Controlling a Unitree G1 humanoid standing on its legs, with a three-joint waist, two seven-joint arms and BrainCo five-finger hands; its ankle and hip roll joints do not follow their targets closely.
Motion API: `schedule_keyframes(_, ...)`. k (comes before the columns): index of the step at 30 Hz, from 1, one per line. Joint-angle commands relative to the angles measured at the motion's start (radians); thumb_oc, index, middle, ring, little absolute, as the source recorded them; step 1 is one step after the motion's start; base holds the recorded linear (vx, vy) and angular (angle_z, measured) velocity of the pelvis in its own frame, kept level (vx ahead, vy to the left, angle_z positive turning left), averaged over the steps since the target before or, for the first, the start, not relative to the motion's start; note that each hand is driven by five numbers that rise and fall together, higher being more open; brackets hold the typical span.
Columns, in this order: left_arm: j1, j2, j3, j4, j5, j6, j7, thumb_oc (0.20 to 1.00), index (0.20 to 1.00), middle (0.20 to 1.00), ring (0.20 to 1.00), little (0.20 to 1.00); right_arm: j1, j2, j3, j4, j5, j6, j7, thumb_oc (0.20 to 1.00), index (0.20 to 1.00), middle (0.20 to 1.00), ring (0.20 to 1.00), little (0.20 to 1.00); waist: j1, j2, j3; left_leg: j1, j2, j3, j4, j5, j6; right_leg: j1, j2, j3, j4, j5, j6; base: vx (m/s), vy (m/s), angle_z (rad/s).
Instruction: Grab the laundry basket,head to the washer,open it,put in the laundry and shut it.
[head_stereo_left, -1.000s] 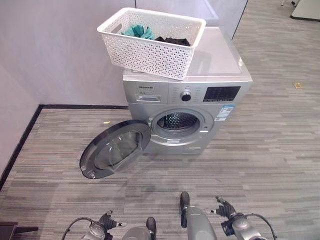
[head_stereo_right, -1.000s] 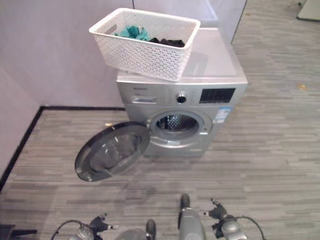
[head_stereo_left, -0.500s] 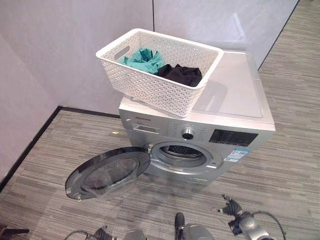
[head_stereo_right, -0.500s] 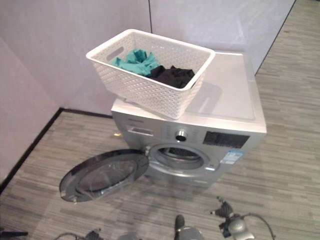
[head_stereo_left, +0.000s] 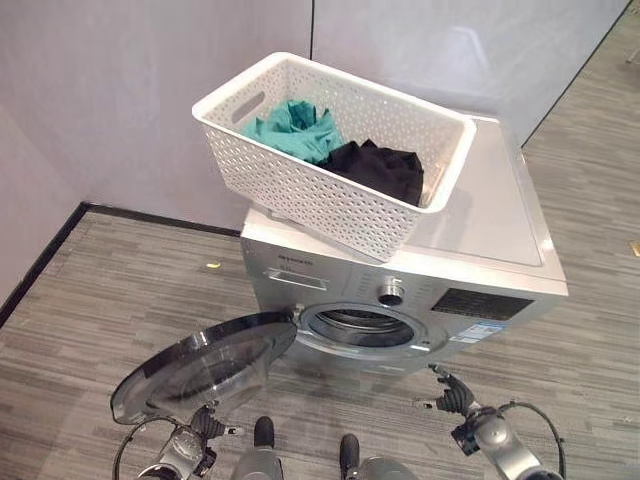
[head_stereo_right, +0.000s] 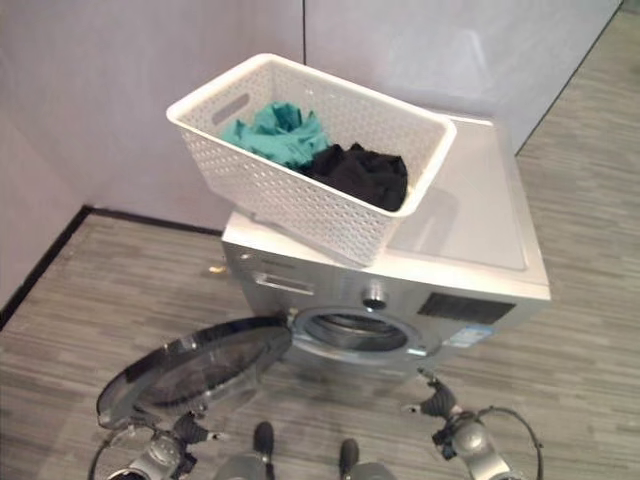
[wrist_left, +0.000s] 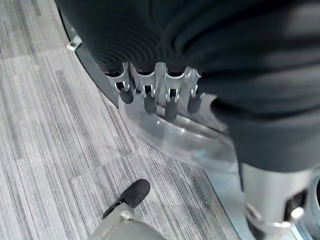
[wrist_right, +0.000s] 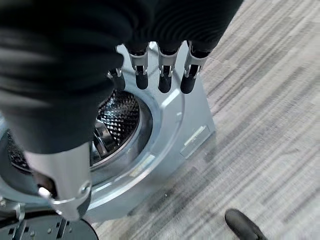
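**White basket on the washer, door open, both hands low and empty**

White plastic forms the laundry basket (head_stereo_left: 335, 160), which is set on the front left corner of the washer (head_stereo_left: 480, 260) top, with teal and black laundry (head_stereo_left: 340, 145) inside. The washer door (head_stereo_left: 200, 365) is swung open to the left. The left hand (wrist_left: 160, 92) is held by the door, fingers relaxed and straight, nothing gripped. The right hand (wrist_right: 162, 75) is held before the drum opening, fingers likewise extended and empty.

We are in a bare test room set up like a laundry corner: silver front-load washer (head_stereo_left: 400, 290) on grey wood-look plank floor (head_stereo_left: 110, 290), plain pale partition walls (head_stereo_left: 130, 80) with black baseboard (head_stereo_left: 150, 216).
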Motion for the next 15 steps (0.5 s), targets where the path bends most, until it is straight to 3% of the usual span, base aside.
schedule_keyframes(1,0.020,0.004,-0.007,0.027,0.033,-0.012,0.002,1.000,1.000,1.000,1.000,1.000,0.018,-0.031,-0.048,-0.059,-0.001,-0.037,0.002,1.000,1.000,1.000,1.000,1.000,0.019,0.020,-0.020,-0.012,0.033,-0.012,0.130,-0.100,0.002,-0.111,-0.021,0.011,0.122,-0.050,0.053,0.03,0.068,-0.13)
schedule_keyframes(6,0.060,0.001,0.027,0.062,0.053,-0.011,-0.002,1.000,1.000,1.000,1.000,1.000,0.094,-0.047,-0.161,-0.094,0.031,-0.035,-0.010,1.000,1.000,1.000,1.000,1.000,0.004,0.020,-0.046,0.016,0.029,0.017,0.105,-0.115,0.001,-0.085,-0.040,0.024,0.056,-0.017,0.074,0.04,0.092,-0.14)
schedule_keyframes(13,0.099,0.015,0.083,0.115,0.071,-0.001,-0.025,1.000,1.000,1.000,1.000,1.000,0.150,-0.122,-0.292,-0.002,0.046,-0.021,-0.010,1.000,1.000,1.000,1.000,1.000,-0.014,0.006,-0.075,0.071,0.037,0.060,0.044,-0.110,-0.005,-0.073,-0.044,0.061,-0.020,0.037,0.092,0.00,0.024,-0.17)
schedule_keyframes(15,0.113,0.024,0.120,0.125,0.068,0.004,-0.038,1.000,1.000,1.000,1.000,1.000,0.200,-0.158,-0.418,-0.041,0.102,-0.012,-0.008,1.000,1.000,1.000,1.000,1.000,-0.028,-0.004,-0.083,0.095,0.042,0.082,0.014,-0.105,-0.007,-0.075,-0.042,0.075,-0.034,0.050,0.102,-0.01,0.021,-0.33)
